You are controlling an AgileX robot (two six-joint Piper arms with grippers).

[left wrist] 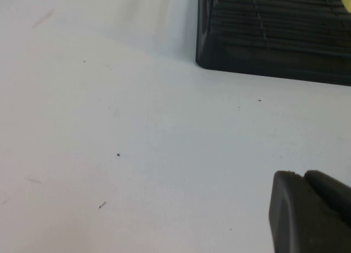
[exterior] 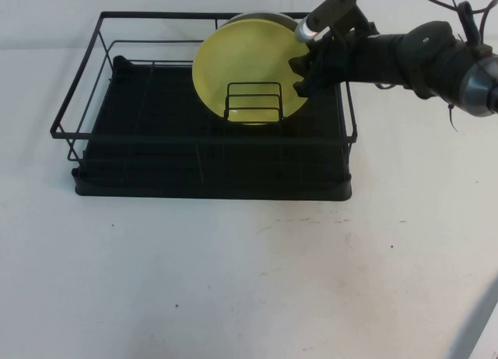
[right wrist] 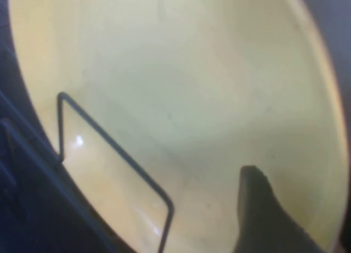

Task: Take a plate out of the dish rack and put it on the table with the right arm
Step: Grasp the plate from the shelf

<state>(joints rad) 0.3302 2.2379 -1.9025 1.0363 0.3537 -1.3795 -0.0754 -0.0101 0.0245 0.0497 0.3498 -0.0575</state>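
The white surface (exterior: 249, 281) carries the black wire dish rack (exterior: 210, 110) toward its far side, and in the rack's small wire holder (exterior: 254, 102) the pale-yellow plate (exterior: 241, 63) stands on edge. The right arm (exterior: 412, 59) reaches in from the right, its right gripper (exterior: 305, 69) at the plate's right rim with one finger (right wrist: 269, 214) across the plate's face; whether it has clamped cannot be told. The left gripper (left wrist: 310, 212) hovers over bare surface near the rack's corner, shut and empty.
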